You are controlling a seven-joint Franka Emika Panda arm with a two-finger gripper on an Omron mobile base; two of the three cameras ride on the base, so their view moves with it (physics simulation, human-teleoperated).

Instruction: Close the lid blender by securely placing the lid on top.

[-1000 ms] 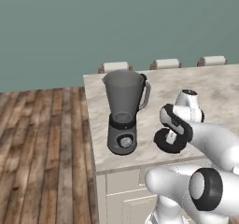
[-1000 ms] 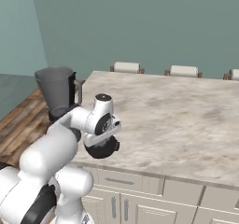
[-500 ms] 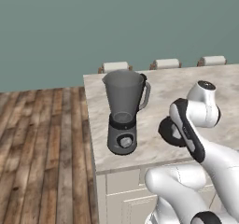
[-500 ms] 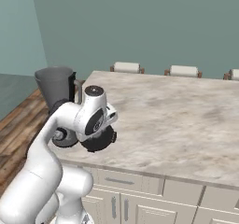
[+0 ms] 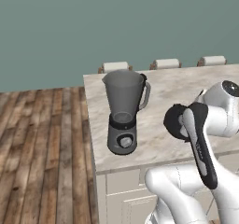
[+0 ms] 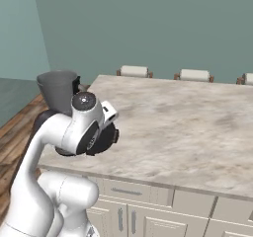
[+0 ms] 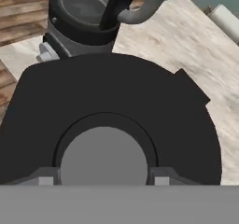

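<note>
Black lid (image 7: 116, 120) is clamped by its grey knob (image 7: 104, 157) in the end effector (image 7: 103, 177), carried off the marble bench (image 5: 158, 125) and tipped roughly on edge, to judge from the left base view. Blender (image 5: 123, 111) stands upright near the bench's front corner, its jar mouth open; from the lid it lies to the arm's left and a little farther back. My read: lid must travel left, rise above the jar rim and level out before coming down.
</note>
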